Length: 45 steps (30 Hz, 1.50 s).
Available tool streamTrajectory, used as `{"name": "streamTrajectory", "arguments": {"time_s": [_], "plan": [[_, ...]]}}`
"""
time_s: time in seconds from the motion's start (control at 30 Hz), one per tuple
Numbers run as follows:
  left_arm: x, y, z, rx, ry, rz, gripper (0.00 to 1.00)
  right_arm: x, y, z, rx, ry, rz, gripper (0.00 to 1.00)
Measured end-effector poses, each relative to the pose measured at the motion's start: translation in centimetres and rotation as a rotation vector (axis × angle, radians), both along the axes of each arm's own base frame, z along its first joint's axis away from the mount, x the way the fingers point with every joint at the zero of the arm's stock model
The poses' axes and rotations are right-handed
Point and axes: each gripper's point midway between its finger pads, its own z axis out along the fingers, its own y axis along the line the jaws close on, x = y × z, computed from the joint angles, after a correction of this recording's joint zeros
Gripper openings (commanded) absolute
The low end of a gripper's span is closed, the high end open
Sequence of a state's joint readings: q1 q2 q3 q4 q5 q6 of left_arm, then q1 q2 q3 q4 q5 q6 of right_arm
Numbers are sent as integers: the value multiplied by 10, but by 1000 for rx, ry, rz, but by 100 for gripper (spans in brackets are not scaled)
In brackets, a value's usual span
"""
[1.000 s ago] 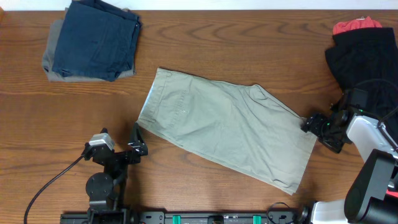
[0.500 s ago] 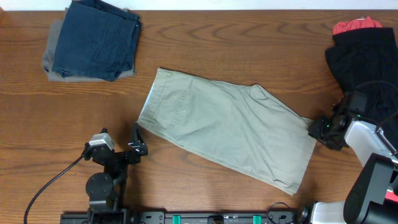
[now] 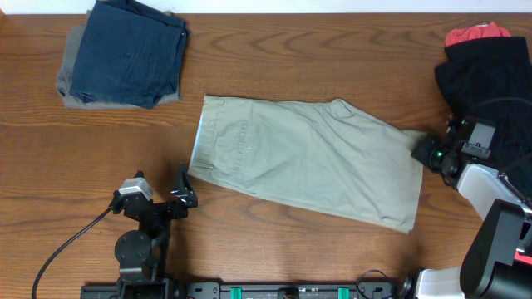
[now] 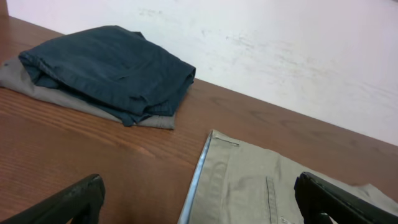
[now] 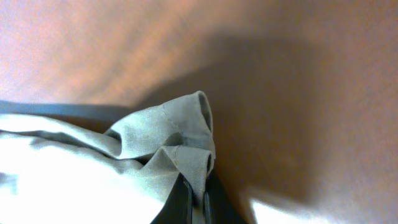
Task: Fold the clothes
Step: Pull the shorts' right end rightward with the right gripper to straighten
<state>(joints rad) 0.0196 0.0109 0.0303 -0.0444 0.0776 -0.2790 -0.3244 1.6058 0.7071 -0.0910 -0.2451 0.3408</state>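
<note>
Light khaki shorts point(image 3: 303, 158) lie flat in the middle of the table, waistband point(image 3: 202, 137) to the left. My right gripper point(image 3: 422, 149) is shut on the shorts' right hem corner; the pinched cloth point(image 5: 186, 146) bunches up between its fingers point(image 5: 177, 202). My left gripper point(image 3: 184, 187) stands open just below the waistband's lower corner, touching nothing. Its two fingers point(image 4: 68, 202) straddle the waistband edge point(image 4: 198, 174) in the left wrist view.
A folded navy piece point(image 3: 129, 54) rests on a grey one point(image 3: 71, 79) at the back left, also seen as the navy stack point(image 4: 112, 68). A black garment point(image 3: 486, 71) with red cloth point(image 3: 475, 34) lies at the back right, close behind my right arm.
My right gripper has closed on the shorts' right corner and pulled it up and right. The shorts have swung to lie more level. The left arm has not moved.
</note>
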Motion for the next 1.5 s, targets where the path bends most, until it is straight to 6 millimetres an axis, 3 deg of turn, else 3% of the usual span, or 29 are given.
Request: {"name": "streamTrajectory", "arguments": {"time_s": [0.2, 0.4, 0.57, 0.67, 0.7, 0.8, 0.9, 1.0, 1.23, 1.5], "plan": [[0, 0, 0, 0, 0, 0, 98, 30, 21, 20, -23, -134, 79, 3], [0, 0, 0, 0, 0, 0, 98, 39, 47, 25, -29, -165, 158, 4], [0, 0, 0, 0, 0, 0, 98, 51, 47, 40, -53, -168, 185, 5], [0, 0, 0, 0, 0, 0, 98, 64, 40, 62, -87, -156, 189, 8], [0, 0, 0, 0, 0, 0, 98, 69, 37, 73, -107, -153, 189, 19], [0, 0, 0, 0, 0, 0, 98, 78, 24, 102, -171, -127, 178, 98], [0, 0, 0, 0, 0, 0, 98, 82, 14, 127, -223, -105, 157, 99], [0, 0, 0, 0, 0, 0, 98, 74, 11, 135, -236, -51, 155, 99], [0, 0, 0, 0, 0, 0, 98, 41, 18, 116, -184, 109, 175, 99], [0, 0, 0, 0, 0, 0, 98, 34, 25, 113, -134, 136, 174, 99]]}}
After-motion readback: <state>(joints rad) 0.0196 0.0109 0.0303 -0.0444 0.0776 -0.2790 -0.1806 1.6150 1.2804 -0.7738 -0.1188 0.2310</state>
